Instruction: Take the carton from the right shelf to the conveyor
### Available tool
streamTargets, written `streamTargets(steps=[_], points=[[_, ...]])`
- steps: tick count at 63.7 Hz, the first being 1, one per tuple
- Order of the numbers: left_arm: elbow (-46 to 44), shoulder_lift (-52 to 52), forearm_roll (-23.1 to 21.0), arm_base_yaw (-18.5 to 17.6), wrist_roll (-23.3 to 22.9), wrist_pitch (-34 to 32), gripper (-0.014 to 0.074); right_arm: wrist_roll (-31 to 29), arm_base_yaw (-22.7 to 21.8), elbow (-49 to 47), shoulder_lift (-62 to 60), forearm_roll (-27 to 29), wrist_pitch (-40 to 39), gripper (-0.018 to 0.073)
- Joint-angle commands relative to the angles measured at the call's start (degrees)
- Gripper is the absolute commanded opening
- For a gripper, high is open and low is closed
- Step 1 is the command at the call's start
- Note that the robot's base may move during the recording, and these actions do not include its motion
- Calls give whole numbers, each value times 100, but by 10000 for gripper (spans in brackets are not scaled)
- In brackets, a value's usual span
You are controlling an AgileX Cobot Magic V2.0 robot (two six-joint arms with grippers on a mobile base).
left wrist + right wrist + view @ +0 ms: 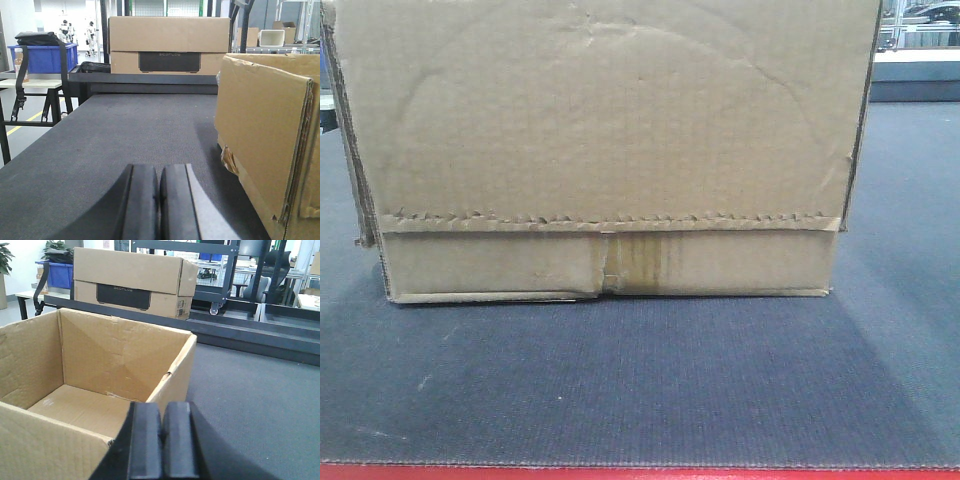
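Observation:
The carton [610, 130] is a plain brown cardboard box standing on the dark ribbed conveyor [640, 390], its serrated flap edge and taped seam facing the front camera. Its top is open and its inside [100, 360] holds nothing. My left gripper [159, 172] is shut with nothing in it, low over the conveyor [125, 135], with the carton's side [260, 150] to its right and apart from it. My right gripper [162, 410] is shut and empty, just over the carton's right wall near the front corner. The right shelf is out of view.
A red strip [640, 473] runs along the belt's near edge. At the belt's far end stands another brown box with a dark label [170, 45], also seen as the labelled box [130, 282]. A blue bin [42, 57] sits on a side table to the left.

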Motion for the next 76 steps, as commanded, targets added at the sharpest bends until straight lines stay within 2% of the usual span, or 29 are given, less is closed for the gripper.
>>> streamTargets(steps=[1, 6, 15, 30, 35, 47, 52, 54, 57, 76], points=[[-11, -31, 38, 14, -38, -113, 15, -7, 5, 31, -51, -45, -219, -67], [-11, -31, 38, 14, -38, -113, 15, -92, -110, 100, -93, 114, -219, -67], [-11, -31, 38, 14, -38, -113, 15, -1109, -752, 418, -456, 1250, -196, -67], [-11, -31, 38, 14, -38, -113, 15, -1153, -1771, 1541, -1701, 1443, -172, -67], [-11, -31, 38, 14, -38, -113, 15, -1153, -1964, 2041, -2197, 1562, -143, -67], [-11, -31, 38, 14, -38, -113, 15, -1153, -1990, 2904, -3179, 1562, 24, -67], [-11, -31, 38, 14, -38, -113, 15, -1153, -1990, 2956, -3579, 1562, 51, -67], [-11, -31, 38, 14, -38, -113, 15, -1153, -1990, 2956, -3715, 1562, 373, -67], [-11, -31, 38, 14, -38, -113, 15, -1153, -1990, 2956, -3715, 1562, 581, -67], [-11, -31, 38, 14, -38, -113, 15, -1153, -1990, 2956, -3715, 1551, 611, -67]])
